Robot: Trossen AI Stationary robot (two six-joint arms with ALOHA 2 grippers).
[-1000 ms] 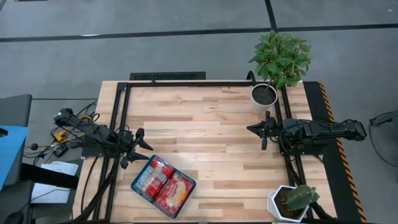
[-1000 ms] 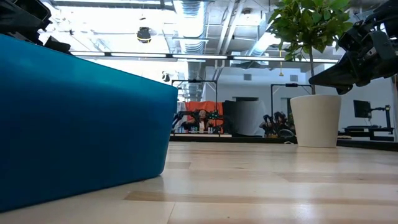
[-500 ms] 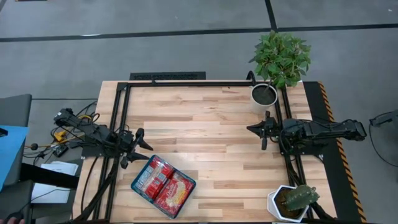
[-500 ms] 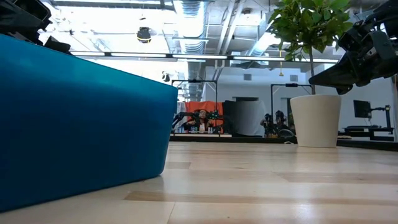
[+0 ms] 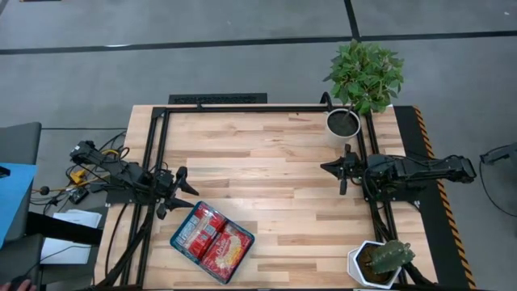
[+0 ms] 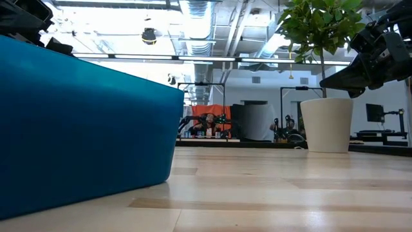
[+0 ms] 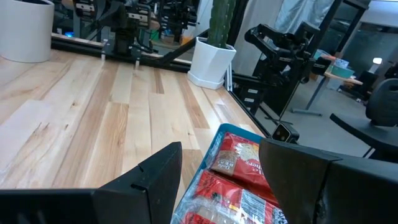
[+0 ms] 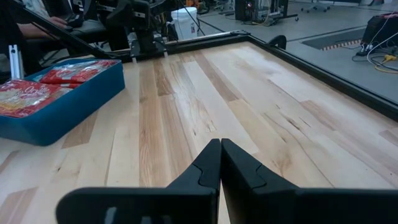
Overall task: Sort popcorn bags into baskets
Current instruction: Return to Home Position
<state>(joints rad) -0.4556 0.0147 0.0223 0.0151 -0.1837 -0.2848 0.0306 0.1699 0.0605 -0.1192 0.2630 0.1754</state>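
Observation:
A teal-blue tray (image 5: 182, 250) sits near the table's near-left corner, filled with red popcorn bags (image 5: 214, 242) lying flat inside it. The tray also shows in the left wrist view (image 7: 200, 182), the right wrist view (image 8: 74, 102) and as a blue wall in the low view (image 6: 84, 129). My left gripper (image 5: 184, 192) hovers open just beyond the tray's far-left side, touching nothing. My right gripper (image 5: 342, 170) waits shut above the table's right side, fingers pointing left.
A leafy plant in a white pot (image 5: 346, 120) stands at the far-right corner, a cactus pot (image 5: 378, 260) at the near-right corner. A black frame rail (image 5: 242, 108) runs round the table. Bare wood (image 5: 266, 162) lies between the arms.

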